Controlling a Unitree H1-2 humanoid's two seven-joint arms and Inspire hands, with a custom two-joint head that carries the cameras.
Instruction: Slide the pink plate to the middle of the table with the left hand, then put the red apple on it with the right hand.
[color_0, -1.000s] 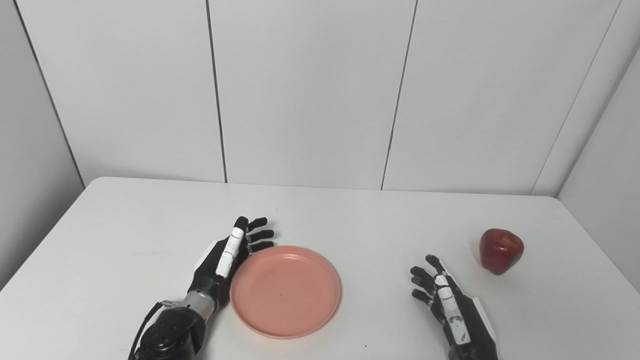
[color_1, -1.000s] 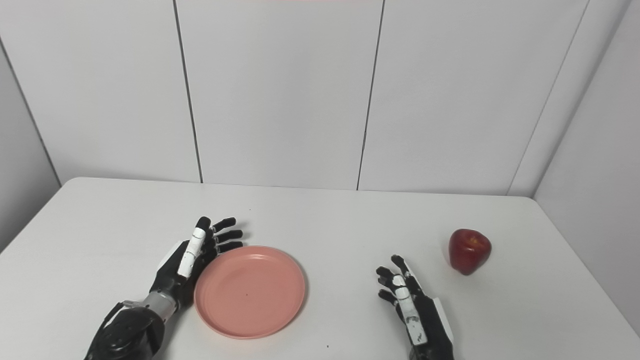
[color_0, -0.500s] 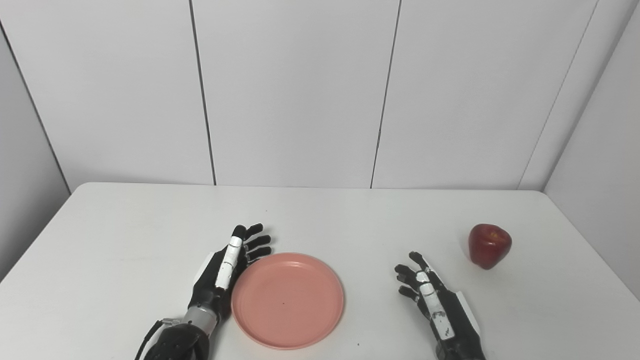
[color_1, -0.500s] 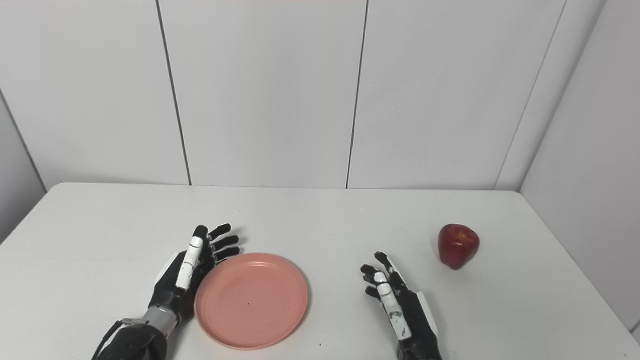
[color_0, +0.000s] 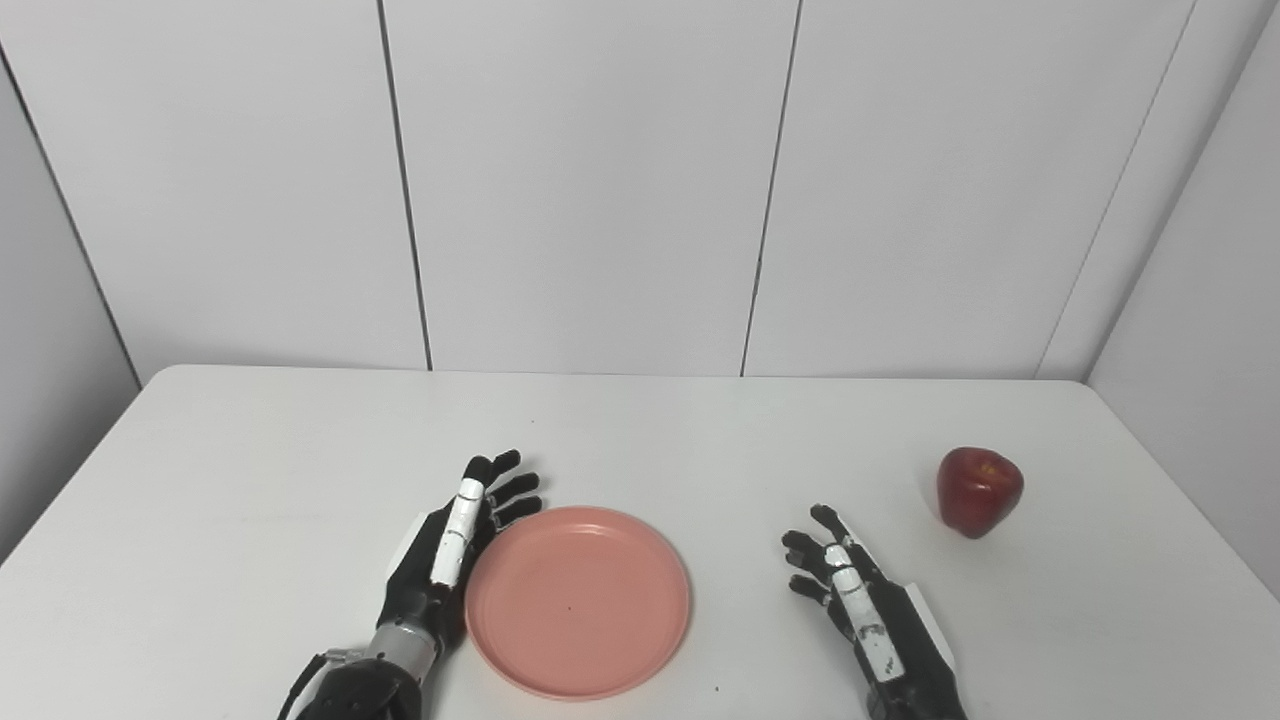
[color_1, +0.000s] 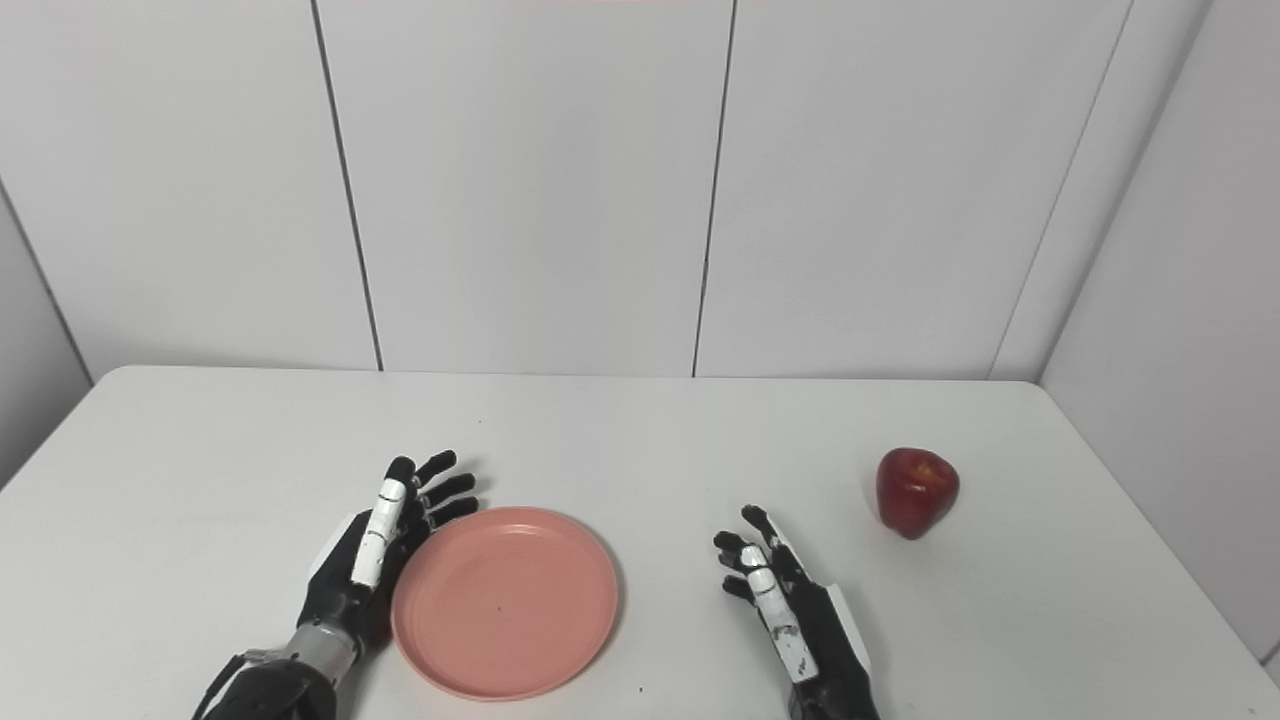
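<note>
The pink plate (color_0: 577, 600) lies flat on the white table (color_0: 250, 470), near the front edge and a little left of centre. My left hand (color_0: 448, 545) stands on edge with fingers straight and apart, open, its palm against the plate's left rim. The red apple (color_0: 979, 490) sits upright at the table's right side. To the right of the plate, my right hand (color_0: 868, 615) rests low over the table, open with fingers spread, well short of the apple and holding nothing.
White wall panels (color_0: 600, 180) rise behind the table's far edge. A side wall (color_0: 1200, 330) runs close along the table's right edge, just beyond the apple.
The camera shifted early on, then held. The plate edged slightly right with the left hand against it. The right hand shifted a little left toward the plate. The apple stayed put.
</note>
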